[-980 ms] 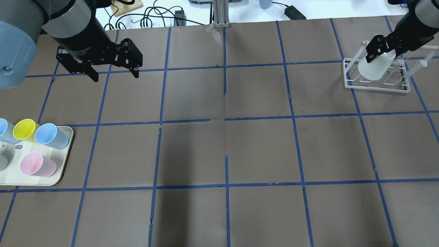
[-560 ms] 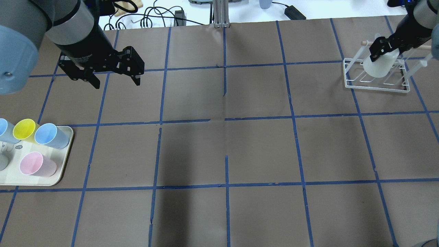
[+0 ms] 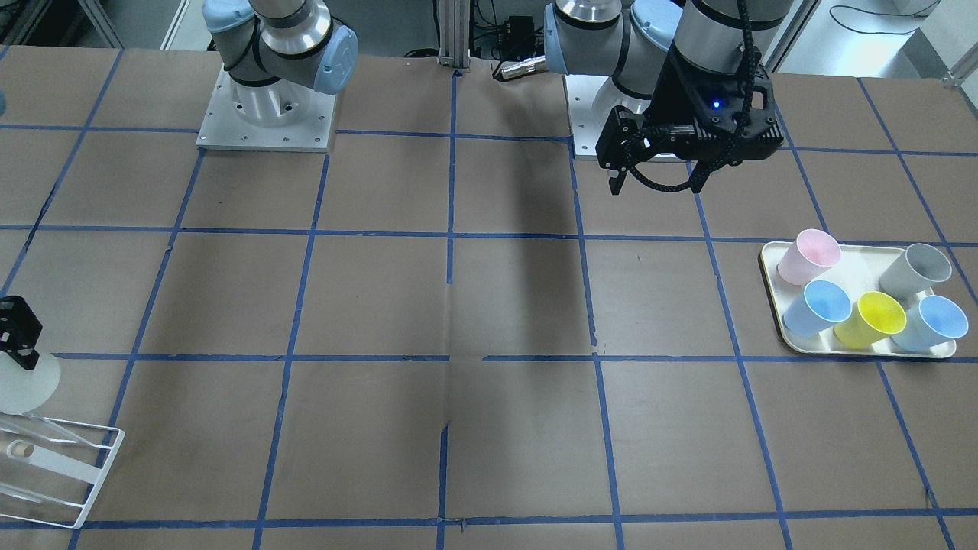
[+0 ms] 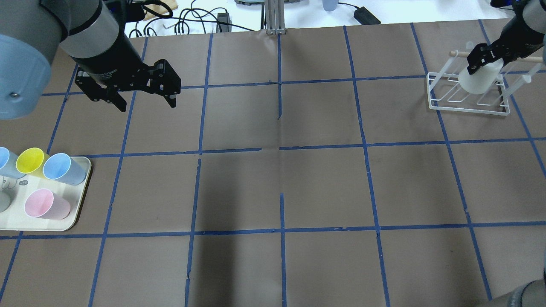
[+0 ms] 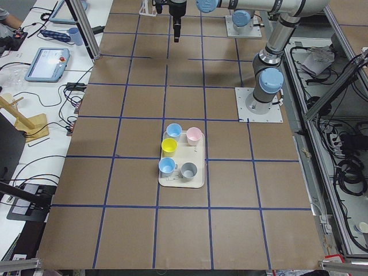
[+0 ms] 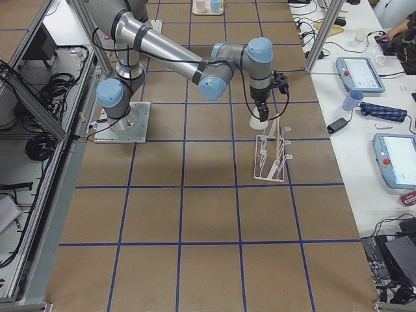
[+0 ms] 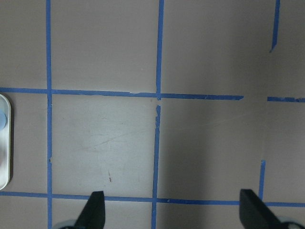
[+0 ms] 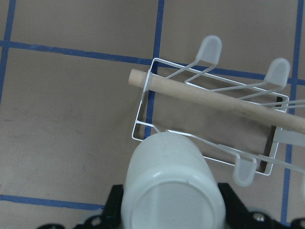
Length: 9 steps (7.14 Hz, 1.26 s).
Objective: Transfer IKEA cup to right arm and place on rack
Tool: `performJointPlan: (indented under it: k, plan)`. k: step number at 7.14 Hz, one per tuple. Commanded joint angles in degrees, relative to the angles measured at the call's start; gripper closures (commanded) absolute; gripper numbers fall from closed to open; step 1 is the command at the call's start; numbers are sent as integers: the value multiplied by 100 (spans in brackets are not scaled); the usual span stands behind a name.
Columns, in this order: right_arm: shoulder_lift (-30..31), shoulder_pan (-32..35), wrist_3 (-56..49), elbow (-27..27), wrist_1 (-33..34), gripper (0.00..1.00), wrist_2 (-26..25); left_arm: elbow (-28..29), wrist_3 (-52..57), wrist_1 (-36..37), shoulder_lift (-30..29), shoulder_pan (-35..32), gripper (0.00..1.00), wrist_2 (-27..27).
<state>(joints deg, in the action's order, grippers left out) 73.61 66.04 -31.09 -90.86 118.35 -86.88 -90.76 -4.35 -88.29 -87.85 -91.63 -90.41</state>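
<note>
While clamped in the right gripper, the IKEA cup is held over the rack, upper right.
If released misaligned, it could be toppled off the wires.

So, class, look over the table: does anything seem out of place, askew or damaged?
Only the blue tape grid: near the middle of the table its lines break off and sit offset. The cups stand upright on the tray, nothing spilled. The IKEA cup hangs tilted in the right gripper over the rack.
</note>
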Motion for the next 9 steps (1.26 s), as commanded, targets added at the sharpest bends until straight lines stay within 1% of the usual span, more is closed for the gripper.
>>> performJointPlan:
  k: [1,5,7,8,9]
  plan:
    - [-162,-3,16,94,-5,62,4,6,4,5,-4,13,0,6]
    - [-470,-3,7,104,109,61,13,6,-5,14,-13,14,0,6]
    - [-602,-3,24,112,144,59,4,6,-5,40,-21,22,0,6]
    - [-681,-3,33,112,153,55,4,6,4,40,-21,22,0,6]
    - [-725,-21,59,112,153,42,4,6,-5,40,-21,22,0,15]
